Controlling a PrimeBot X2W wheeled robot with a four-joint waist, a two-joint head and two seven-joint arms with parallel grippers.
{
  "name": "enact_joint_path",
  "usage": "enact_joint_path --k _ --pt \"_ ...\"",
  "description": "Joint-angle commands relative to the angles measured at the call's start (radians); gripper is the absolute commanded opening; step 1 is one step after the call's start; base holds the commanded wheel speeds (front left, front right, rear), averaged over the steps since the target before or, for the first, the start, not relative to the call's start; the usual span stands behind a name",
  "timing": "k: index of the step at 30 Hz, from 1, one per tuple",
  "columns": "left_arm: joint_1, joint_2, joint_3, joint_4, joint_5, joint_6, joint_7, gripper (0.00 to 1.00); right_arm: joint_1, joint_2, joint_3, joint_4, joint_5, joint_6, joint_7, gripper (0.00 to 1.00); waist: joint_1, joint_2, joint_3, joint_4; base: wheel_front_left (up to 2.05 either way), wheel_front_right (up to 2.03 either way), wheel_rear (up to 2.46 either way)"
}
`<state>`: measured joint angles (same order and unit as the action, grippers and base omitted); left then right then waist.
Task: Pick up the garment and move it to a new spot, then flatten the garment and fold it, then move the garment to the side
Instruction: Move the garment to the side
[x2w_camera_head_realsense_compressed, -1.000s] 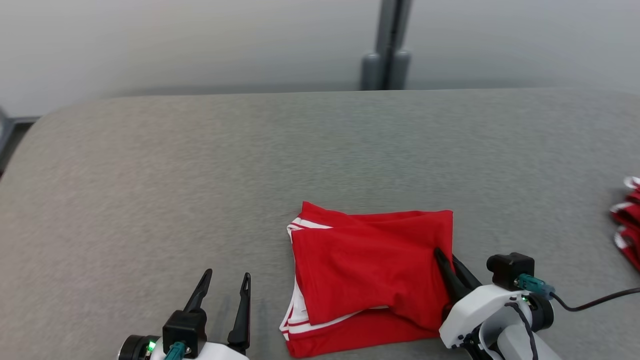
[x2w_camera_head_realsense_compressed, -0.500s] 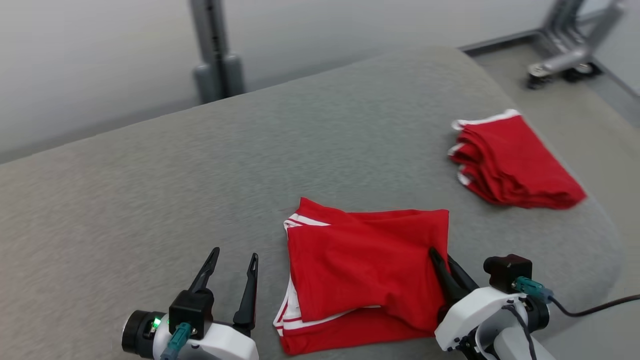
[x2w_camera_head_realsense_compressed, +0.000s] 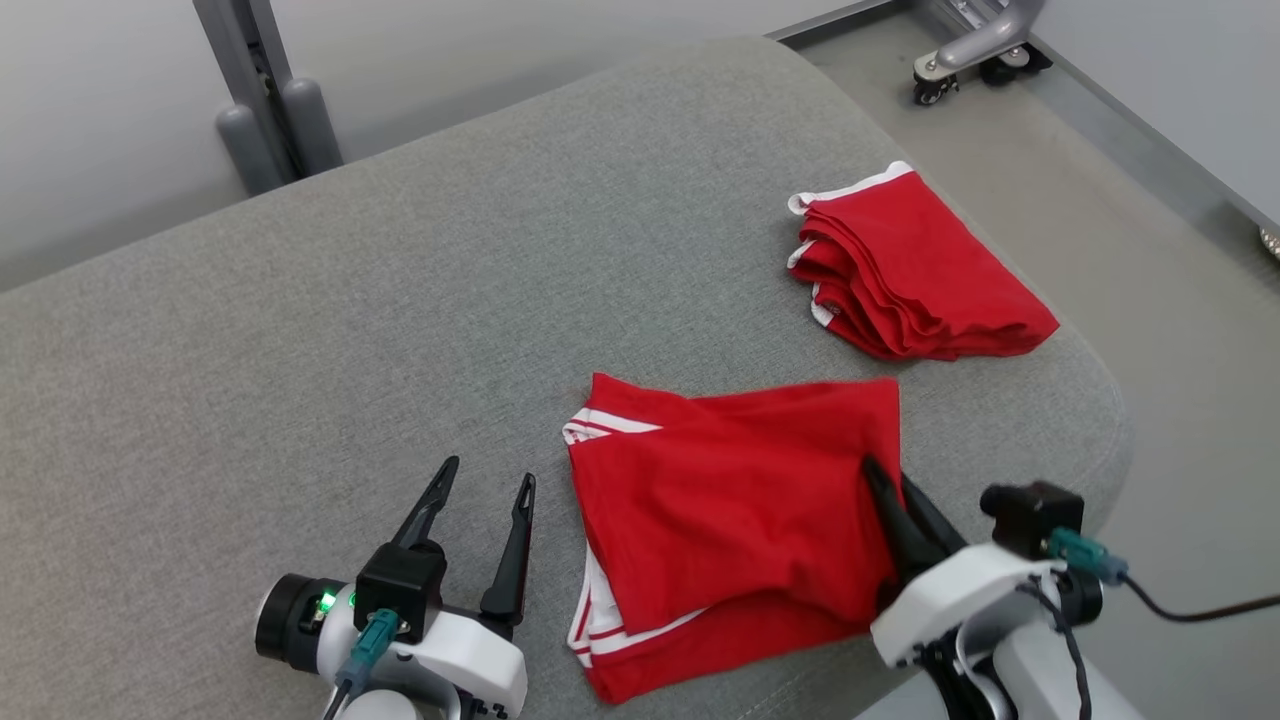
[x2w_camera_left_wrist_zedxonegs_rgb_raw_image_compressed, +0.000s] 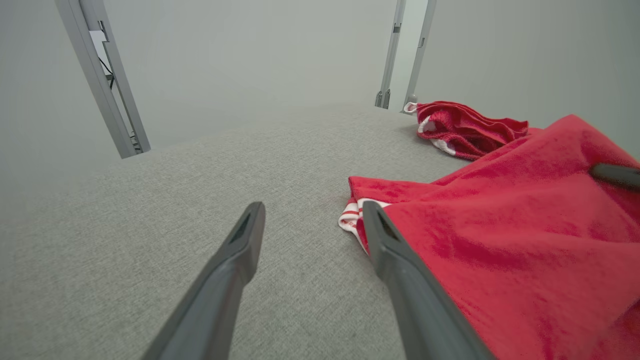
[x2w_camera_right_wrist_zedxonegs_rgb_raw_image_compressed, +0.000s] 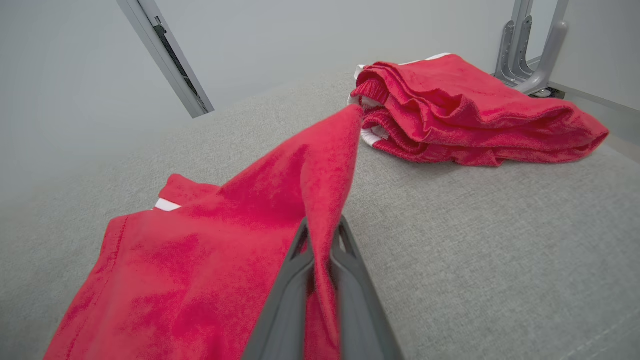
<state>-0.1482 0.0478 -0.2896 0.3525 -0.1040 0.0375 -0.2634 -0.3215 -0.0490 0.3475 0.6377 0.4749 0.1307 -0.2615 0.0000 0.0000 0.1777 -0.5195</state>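
- The left gripper (x2w_camera_head_realsense_compressed: 490, 472) sits at the lower left of the head view. Its two dark fingers are spread wide with nothing between them but bare grey padded surface (x2w_camera_head_realsense_compressed: 380, 300).
- In the left wrist view, the finger (x2w_camera_left_wrist_zedxonegs_rgb_raw_image_compressed: 400, 265) on the frame's right lies just beside the garment's white-striped edge. Whether it touches the cloth cannot be told.
- The right gripper (x2w_camera_head_realsense_compressed: 887, 472) is at the lower right of the head view, clenched on the garment's right edge.
- In the right wrist view, a ridge of red cloth runs up out of the nearly closed fingers (x2w_camera_right_wrist_zedxonegs_rgb_raw_image_compressed: 290, 280) and rises to a peak above them.
- The garment (x2w_camera_head_realsense_compressed: 730, 500), red with white stripes and folded into a rough rectangle, lies at the lower centre of the head view between the two grippers.
- A stack of folded red garments (x2w_camera_head_realsense_compressed: 920, 275) rests at the upper right of the head view, near the surface's rounded corner and apart from the held garment.
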Motion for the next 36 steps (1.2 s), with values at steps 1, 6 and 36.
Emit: enact_joint_path --k 1,6,36 --pt "-0.008 0.006 0.009 -0.001 0.009 0.006 -0.001 1.00 -0.031 -0.005 -0.002 -0.009 -0.005 0.000 -0.005 0.00 0.0000 0.0000 0.010 0.003 0.00 0.00 0.00" --pt "-0.011 0.006 0.025 -0.010 0.025 0.010 -0.001 1.00 -0.145 -0.005 -0.058 -0.001 -0.037 0.000 -0.005 0.00 0.0000 0.0000 0.053 0.053 0.00 0.00 0.00" --pt "-0.082 0.005 0.026 -0.018 0.054 -0.002 -0.001 1.00 -0.532 -0.358 -0.684 0.377 -0.550 0.000 -0.005 1.00 0.0000 0.0000 0.162 0.347 0.00 0.00 0.00"
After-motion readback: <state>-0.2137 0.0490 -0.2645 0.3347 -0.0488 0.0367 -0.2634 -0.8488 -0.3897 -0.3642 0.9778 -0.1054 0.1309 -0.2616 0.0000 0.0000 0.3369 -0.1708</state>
